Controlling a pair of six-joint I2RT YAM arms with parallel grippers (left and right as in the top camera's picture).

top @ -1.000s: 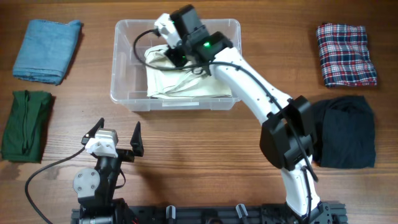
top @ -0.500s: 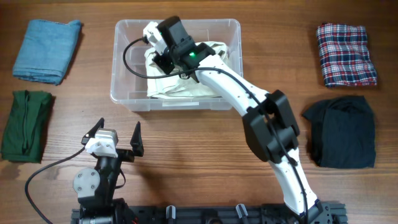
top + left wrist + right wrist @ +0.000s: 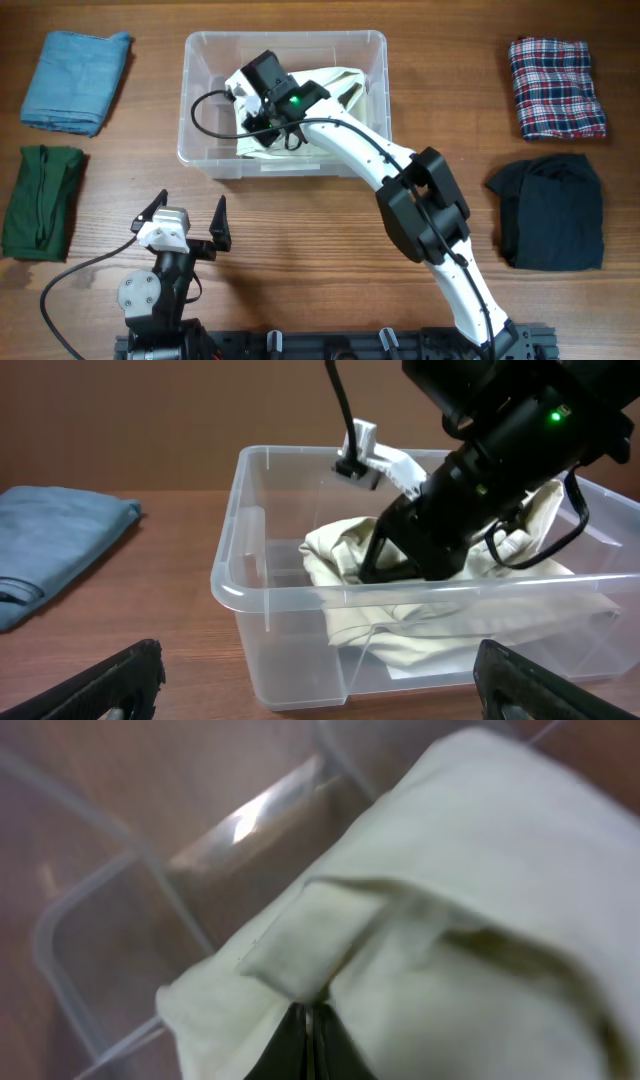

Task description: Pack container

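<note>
The clear plastic container stands at the table's back centre, with a cream cloth inside it. My right gripper reaches into the container's left half and is shut on a fold of the cream cloth. The left wrist view shows the container, the cream cloth and the right gripper pressing down in it. My left gripper is open and empty above the table in front of the container, its fingertips wide apart.
A blue cloth and a green cloth lie at the left. A plaid cloth and a black cloth lie at the right. The blue cloth also shows in the left wrist view.
My right gripper has moved left and toward the front inside the container, dragging the cream cloth with it. The left arm has not moved.
</note>
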